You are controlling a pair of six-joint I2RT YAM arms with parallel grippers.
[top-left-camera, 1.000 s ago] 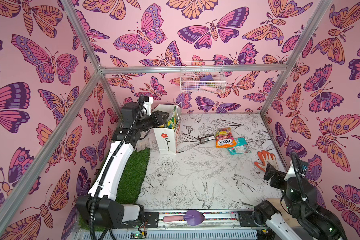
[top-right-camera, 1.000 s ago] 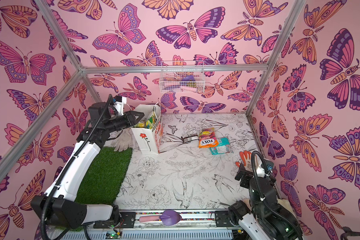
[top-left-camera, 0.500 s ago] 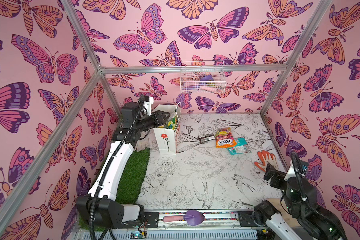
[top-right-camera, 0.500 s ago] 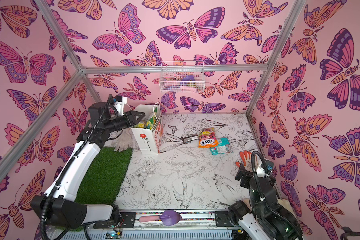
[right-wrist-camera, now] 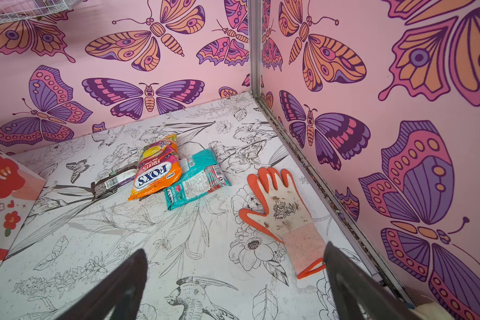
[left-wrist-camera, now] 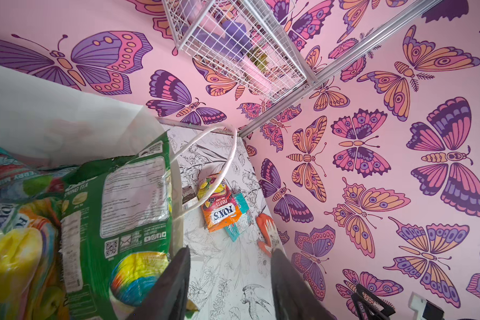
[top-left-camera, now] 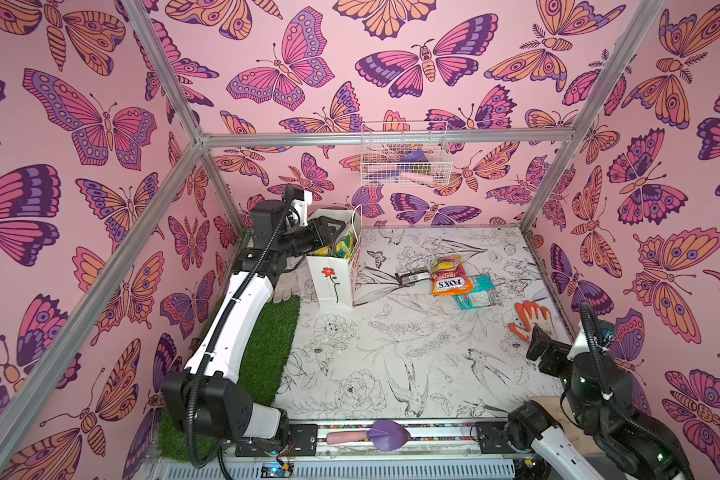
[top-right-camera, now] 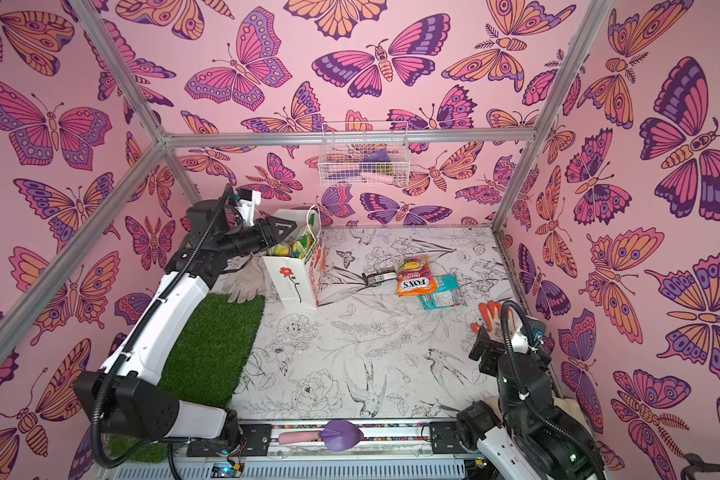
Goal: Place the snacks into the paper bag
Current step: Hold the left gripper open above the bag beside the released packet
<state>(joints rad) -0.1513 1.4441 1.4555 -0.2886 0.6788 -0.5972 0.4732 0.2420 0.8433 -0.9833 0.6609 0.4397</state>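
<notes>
The white paper bag (top-left-camera: 332, 277) (top-right-camera: 295, 279) with a red flower stands at the back left. My left gripper (top-left-camera: 336, 227) (top-right-camera: 285, 227) (left-wrist-camera: 230, 253) hovers over its mouth, open, with nothing between its fingers. Inside the bag lie several snacks, among them a green packet (left-wrist-camera: 128, 199) and a yellow-green one (left-wrist-camera: 9, 257). On the table to the right of the bag lie a dark brown bar (top-left-camera: 410, 276) (right-wrist-camera: 117, 180), an orange FOX'S bag (top-left-camera: 449, 277) (top-right-camera: 414, 277) (right-wrist-camera: 157, 169) and a teal packet (top-left-camera: 476, 293) (right-wrist-camera: 196, 180). My right gripper (top-left-camera: 536, 343) (right-wrist-camera: 236, 255) is open at the front right, above bare table.
An orange glove (top-left-camera: 531, 318) (right-wrist-camera: 280, 205) lies by the right wall, just ahead of my right gripper. A white glove (top-left-camera: 285, 286) and a green grass mat (top-left-camera: 267, 353) lie left of the bag. A white wire basket (top-left-camera: 404, 160) hangs on the back wall. A purple trowel (top-left-camera: 385, 434) rests on the front rail.
The left gripper's jaws have spread wider over the bag's mouth. Only the left arm has shifted noticeably.
</notes>
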